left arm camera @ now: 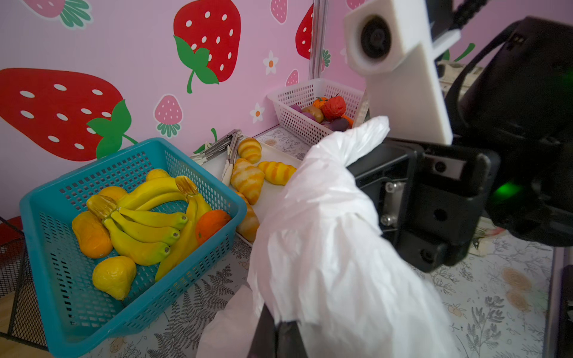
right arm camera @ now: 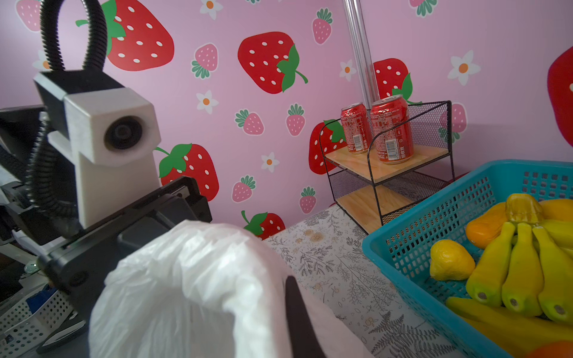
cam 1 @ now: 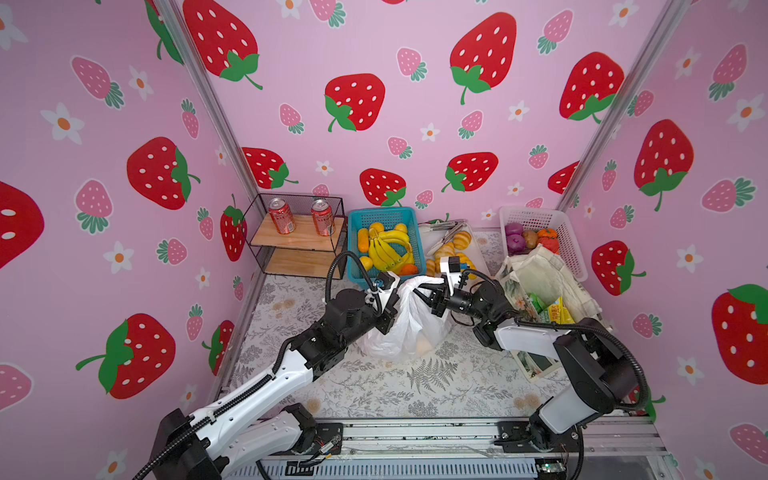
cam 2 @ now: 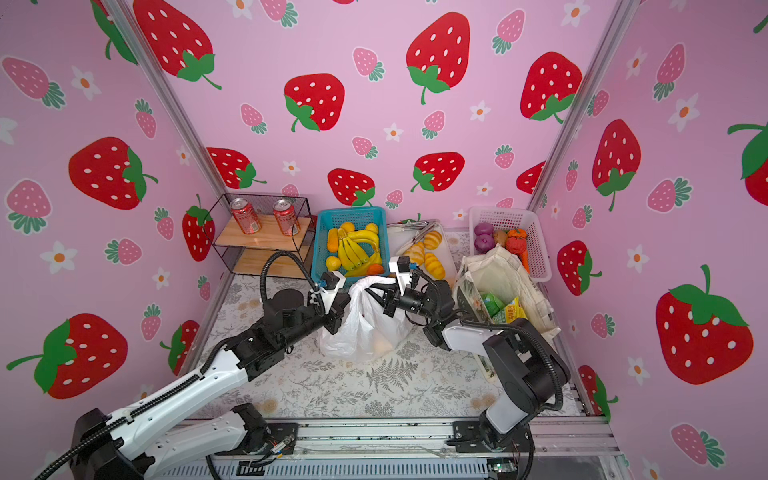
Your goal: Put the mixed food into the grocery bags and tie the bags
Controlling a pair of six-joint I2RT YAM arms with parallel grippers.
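The white plastic grocery bag (cam 1: 409,332) (cam 2: 365,332) stands mid-table, its handles gathered into a twisted neck at the top. My left gripper (cam 1: 390,318) (left arm camera: 276,331) is shut on the plastic at the bag's left side; its two fingers meet in the left wrist view. My right gripper (cam 1: 424,296) (cam 2: 376,296) pinches the neck from the right, shut; one black finger (right arm camera: 298,316) shows against the bag (right arm camera: 192,279). The cream canvas tote (cam 1: 544,276) lies open at right, with a green packet (cam 1: 537,302) and a yellow packet (cam 1: 559,313) inside. Golden rolls (cam 1: 449,248) lie on a white tray.
A blue basket (cam 1: 355,220) of bananas and yellow fruit stands behind the bag. A white basket (cam 1: 569,232) with purple onions sits at back right. A wire rack (cam 1: 297,249) holds two red cans at back left. Tongs (left arm camera: 220,145) lie on the tray.
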